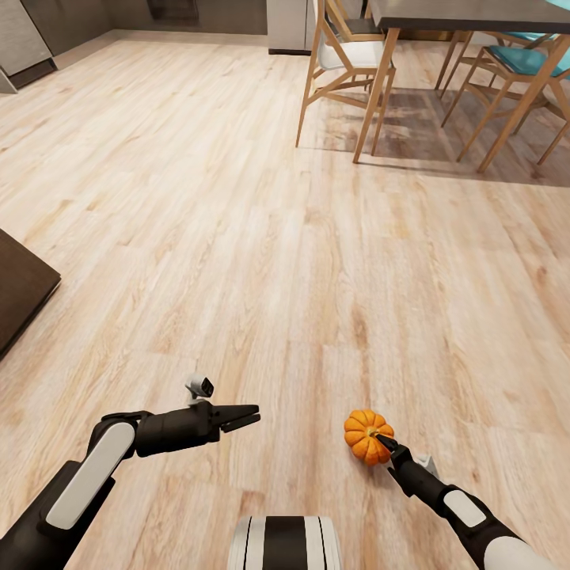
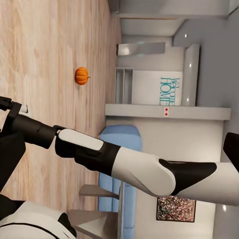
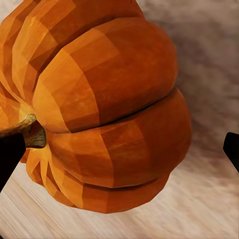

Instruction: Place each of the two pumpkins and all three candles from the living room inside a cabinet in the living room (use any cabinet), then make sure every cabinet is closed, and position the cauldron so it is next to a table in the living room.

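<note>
1. The light plank floor (image 1: pixel 237 237) takes up most of the head view, running from the robot's base up to the far wall.
2. A dining table (image 1: pixel 475 16) with pale wooden legs stands at the far right, with a white-seated chair (image 1: pixel 348 55) pulled up on its near-left side and teal-seated chairs (image 1: pixel 514 59) on its right.
3. A dark brown cabinet corner (image 1: pixel 20 289) juts in at the left edge of the head view; its fronts are out of sight.
4. The left arm reaches forward and inward over the floor, well apart from the pumpkin. The left gripper (image 1: pixel 241 416) has its two dark fingers wide apart and nothing between them.
5. The right arm reaches up from the lower right. The right gripper (image 1: pixel 385 443) is open around a pumpkin (image 1: pixel 366 435), not yet clamped on it; one dark fingertip (image 1: pixel 384 439) lies across its top by the stem.
6. The right wrist view shows that pumpkin (image 3: pixel 109 109) up close, ribbed and orange, with its stem (image 3: pixel 30 132) beside one dark finger (image 3: pixel 10 154).
7. In the left wrist view a second pumpkin (image 2: pixel 82 75) sits on the floor (image 2: pixel 50 50), far off, near a grey wall unit, with a blue sofa (image 2: pixel 119 164) farther along.
</note>
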{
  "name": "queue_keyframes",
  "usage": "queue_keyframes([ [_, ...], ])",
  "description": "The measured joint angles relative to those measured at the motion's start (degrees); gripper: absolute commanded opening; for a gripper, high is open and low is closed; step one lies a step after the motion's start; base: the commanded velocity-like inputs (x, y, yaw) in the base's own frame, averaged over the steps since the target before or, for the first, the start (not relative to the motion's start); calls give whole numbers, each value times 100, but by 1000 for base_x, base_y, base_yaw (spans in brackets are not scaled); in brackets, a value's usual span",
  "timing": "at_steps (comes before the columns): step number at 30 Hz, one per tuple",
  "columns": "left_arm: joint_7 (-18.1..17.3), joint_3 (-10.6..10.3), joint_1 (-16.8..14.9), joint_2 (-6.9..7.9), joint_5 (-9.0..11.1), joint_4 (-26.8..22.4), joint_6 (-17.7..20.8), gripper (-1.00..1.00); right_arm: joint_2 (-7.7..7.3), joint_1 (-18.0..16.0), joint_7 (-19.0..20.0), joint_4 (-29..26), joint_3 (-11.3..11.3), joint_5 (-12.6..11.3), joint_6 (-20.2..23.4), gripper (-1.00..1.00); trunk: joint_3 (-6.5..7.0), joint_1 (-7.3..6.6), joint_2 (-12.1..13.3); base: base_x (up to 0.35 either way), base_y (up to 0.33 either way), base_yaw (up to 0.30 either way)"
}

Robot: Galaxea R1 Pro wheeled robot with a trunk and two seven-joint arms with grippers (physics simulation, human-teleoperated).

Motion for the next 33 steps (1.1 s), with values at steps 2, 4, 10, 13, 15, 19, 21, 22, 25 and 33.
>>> queue_keyframes([
  [2,0,-5,0,0,0,1,0,100,0,0,0,-1,1,1,0,100,0,0,0,46,13,0],
  [4,1,-8,0,0,0,1,0,100,0,0,-1,-3,3,0,0,100,0,-1,0,78,38,0],
  [10,0,0,0,0,0,2,0,100,6,0,0,-6,9,0,1,100,0,0,0,33,16,0],
  [13,0,-2,0,0,0,2,0,100,8,0,-1,-6,10,1,0,100,0,0,0,12,3,0],
  [15,0,-3,0,0,0,2,0,100,8,0,-1,-6,10,1,0,100,0,0,0,32,1,0],
  [19,1,0,0,0,0,1,0,100,9,0,-1,-6,17,0,0,100,0,0,0,45,25,0],
  [21,1,2,0,0,0,1,0,100,9,0,-1,-6,17,0,0,100,0,-1,0,57,39,0],
  [22,1,3,0,0,0,1,0,100,9,0,0,-6,18,0,1,100,0,0,0,28,20,0],
  [25,0,6,0,0,0,2,0,100,9,0,-1,-6,20,1,0,100,0,0,0,18,12,0],
  [33,0,3,0,0,0,2,0,100,9,0,-1,-14,27,0,1,100,0,-1,0,68,3,0],
])
